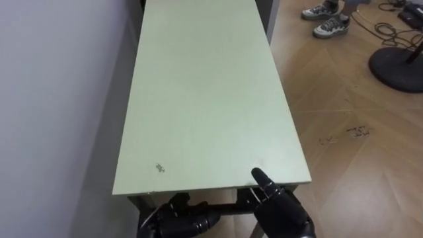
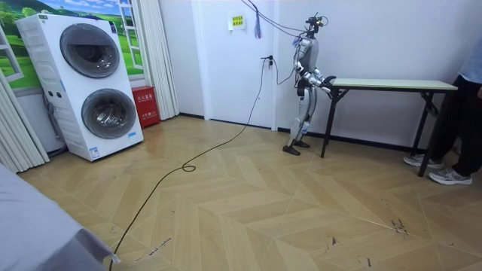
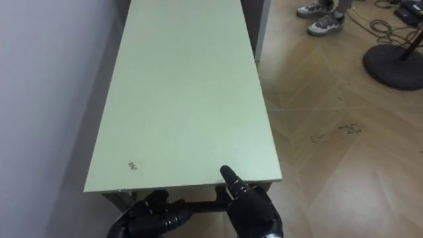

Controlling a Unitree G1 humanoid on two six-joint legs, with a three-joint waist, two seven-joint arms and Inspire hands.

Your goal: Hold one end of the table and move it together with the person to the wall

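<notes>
The robot is standing at one short end of the long table (image 1: pixel 205 99), which is standing on its legs on the wood floor (image 1: pixel 344 145), one long side running close beside the white wall (image 1: pixel 53 99). A person (image 2: pixel 463 113) is standing at the far end, shoes (image 1: pixel 330 25) just beyond it. The left hand (image 1: pixel 178 215) is sitting under the near end edge, its fingers in front of the dark frame rail there. The right hand (image 1: pixel 281 213) is sitting at the near right corner against the edge; whether it is gripping cannot be told. The pale green worktop is carrying nothing. This is looking like the gripping step, with the lift not yet begun. The next move is calling for a secure hold on both sides, then a level rise in time with the person.
</notes>
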